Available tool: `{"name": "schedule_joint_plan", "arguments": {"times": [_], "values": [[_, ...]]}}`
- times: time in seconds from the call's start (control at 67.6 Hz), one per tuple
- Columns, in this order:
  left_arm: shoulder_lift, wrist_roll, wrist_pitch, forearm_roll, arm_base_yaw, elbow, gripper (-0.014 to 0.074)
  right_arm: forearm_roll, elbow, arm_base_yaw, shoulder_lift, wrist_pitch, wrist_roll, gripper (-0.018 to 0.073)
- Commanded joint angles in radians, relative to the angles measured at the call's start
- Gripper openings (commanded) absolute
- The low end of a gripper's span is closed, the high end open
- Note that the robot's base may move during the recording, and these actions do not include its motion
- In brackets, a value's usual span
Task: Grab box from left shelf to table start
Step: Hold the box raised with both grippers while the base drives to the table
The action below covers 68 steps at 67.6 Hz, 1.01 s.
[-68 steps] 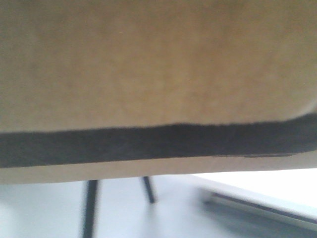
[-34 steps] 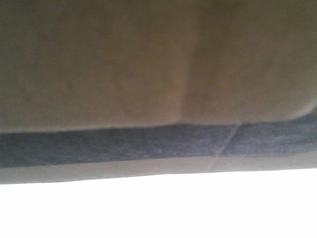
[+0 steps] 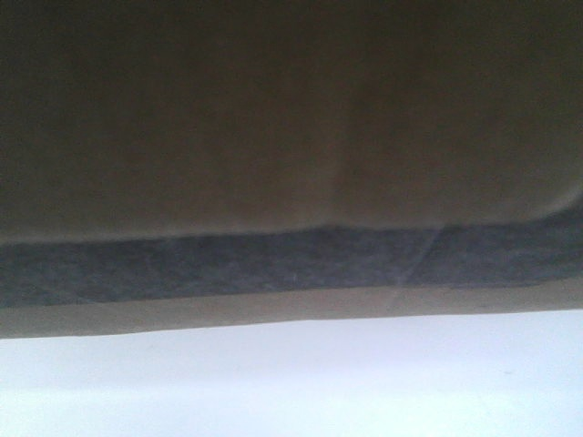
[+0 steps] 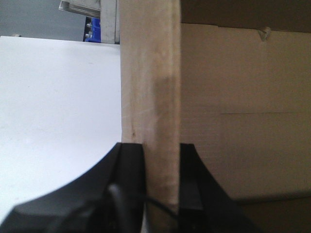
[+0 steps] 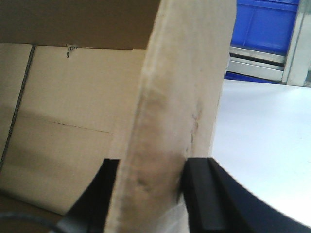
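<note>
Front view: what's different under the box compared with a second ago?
The dark legs and metal rail below the box are gone; only the white table shows there now, so the view has apparently turned toward it. The box looks darker. Its black band sits at the same height.

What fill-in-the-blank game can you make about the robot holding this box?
1. The left gripper and the right gripper each pinch a flap of the box, which is made of brown ____.
2. The table is plain ____.
3. The crate behind the table is ____.
Missing words: cardboard; white; blue.
</note>
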Motion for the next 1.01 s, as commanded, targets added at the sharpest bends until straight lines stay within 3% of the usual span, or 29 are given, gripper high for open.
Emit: {"name": "schedule_joint_plan", "arguments": {"times": [0.0, 0.992], "values": [[0.006, -0.008, -0.173, -0.016, -0.009, -0.035, -0.0092, -0.05, -0.027, -0.005, 0.015, -0.139, -0.013, 0.0059], [0.006, -0.008, -0.173, -0.016, -0.009, -0.035, -0.0092, -0.05, -0.027, -0.005, 0.015, -0.139, -0.013, 0.0059]]}}
